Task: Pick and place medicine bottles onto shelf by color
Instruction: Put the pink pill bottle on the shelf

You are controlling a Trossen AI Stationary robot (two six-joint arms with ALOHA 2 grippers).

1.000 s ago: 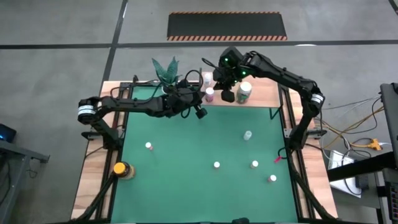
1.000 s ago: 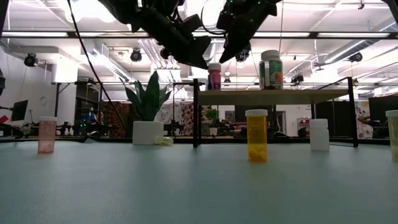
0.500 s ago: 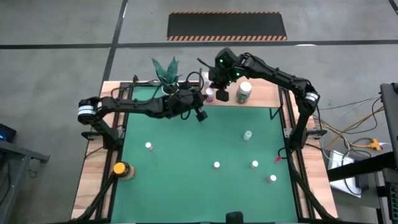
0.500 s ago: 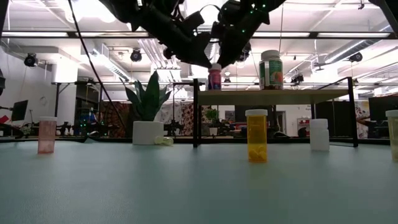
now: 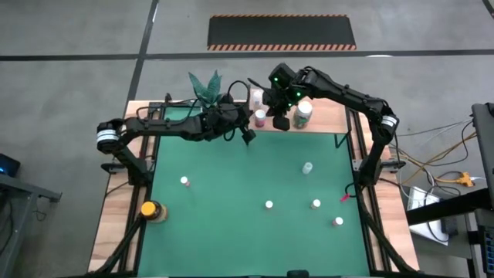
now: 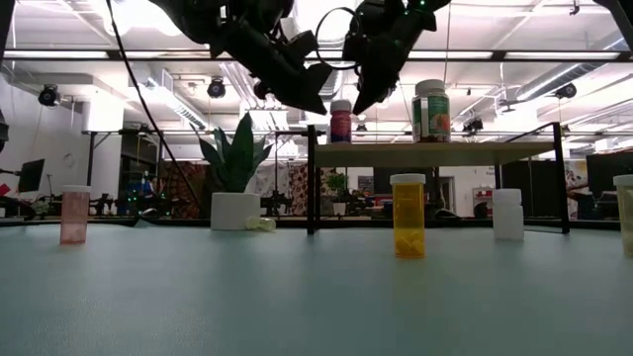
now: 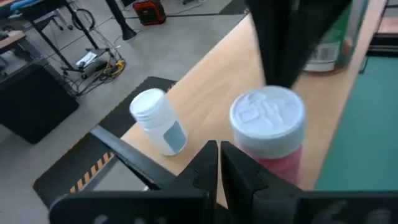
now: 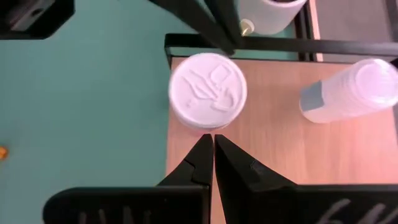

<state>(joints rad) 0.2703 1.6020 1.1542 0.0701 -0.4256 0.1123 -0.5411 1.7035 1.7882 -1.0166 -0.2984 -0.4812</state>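
Observation:
The shelf (image 5: pixel 324 123) stands at the table's far edge. On it a pink white-capped bottle (image 5: pixel 261 117) stands upright, a green-labelled bottle (image 5: pixel 302 114) stands to its right, and a whitish bottle (image 7: pixel 158 121) stands upright too. My left gripper (image 7: pixel 217 163) is shut and hovers just off the shelf's left end, beside the pink bottle (image 7: pixel 267 124). My right gripper (image 8: pixel 212 152) is shut above the shelf, close to the pink bottle's cap (image 8: pixel 208 90). In the low view the two grippers flank the pink bottle (image 6: pixel 341 121) from above. Several more bottles stand on the green mat (image 5: pixel 231 193).
A potted plant (image 5: pixel 207 86) stands left of the shelf at the far edge. On the mat are a pink bottle (image 5: pixel 184 181), an amber yellow-capped one (image 5: pixel 150 210) and small ones (image 5: pixel 268 205), (image 5: pixel 316 204), (image 5: pixel 338 222), (image 5: pixel 308 167). The two grippers are near each other.
My right gripper swung left toward the pink bottle's cap, then drew back a little to the right. My left gripper shifted slightly toward the far edge, closer to the shelf. The bottles on the shelf stayed where they were.

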